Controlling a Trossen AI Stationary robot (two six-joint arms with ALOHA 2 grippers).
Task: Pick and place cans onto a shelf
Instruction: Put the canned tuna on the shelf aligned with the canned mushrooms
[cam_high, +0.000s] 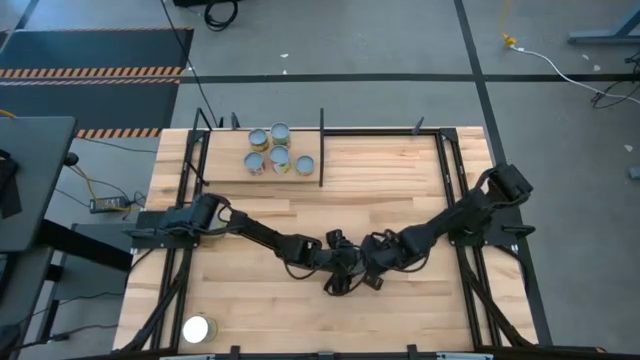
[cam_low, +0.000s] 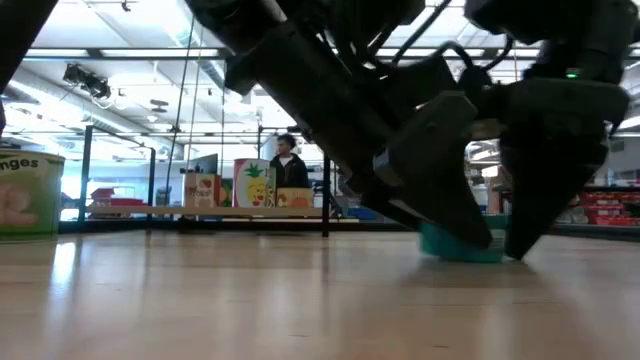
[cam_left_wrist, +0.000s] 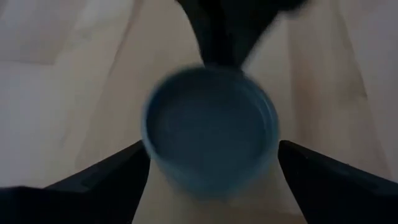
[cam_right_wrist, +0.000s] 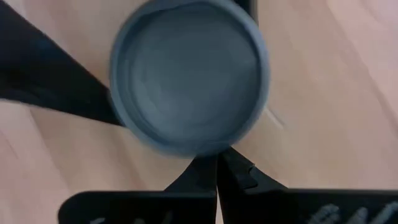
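Note:
A round tin can with a blue-grey lid (cam_left_wrist: 211, 130) sits mid-table between the fingers of my left gripper (cam_left_wrist: 211, 155). The low view shows its teal wall (cam_low: 455, 245). In the high view both grippers hide it. My left gripper (cam_high: 345, 278) reaches in from the table's left, slanting down. My right gripper (cam_right_wrist: 216, 163) is shut and points steeply down at the can's other side (cam_high: 368, 270). Several cans (cam_high: 273, 150) stand upright on the pale shelf (cam_high: 380, 165) at the far left. My left gripper has the can's round side wall between its two fingers (cam_left_wrist: 124, 177), one on each side (cam_left_wrist: 147, 155), just below the lid. The fingers slant down from the table's left. In the low view the can looks tilted, its lower edge (cam_low: 480, 260) at the tabletop. My right gripper's shut fingertips (cam_right_wrist: 214, 167) stand against the can's side wall (cam_right_wrist: 205, 152), coming steeply from above on the side away from my left wrist. Whether they press on it or only touch it, I cannot tell.
One more can, its lid glaring white (cam_high: 197, 328), stands near the table's near left corner and shows large in the low view (cam_low: 25, 195). Thin black rods (cam_high: 322, 145) edge the shelf. A person (cam_low: 288, 160) is in the room far behind the table.

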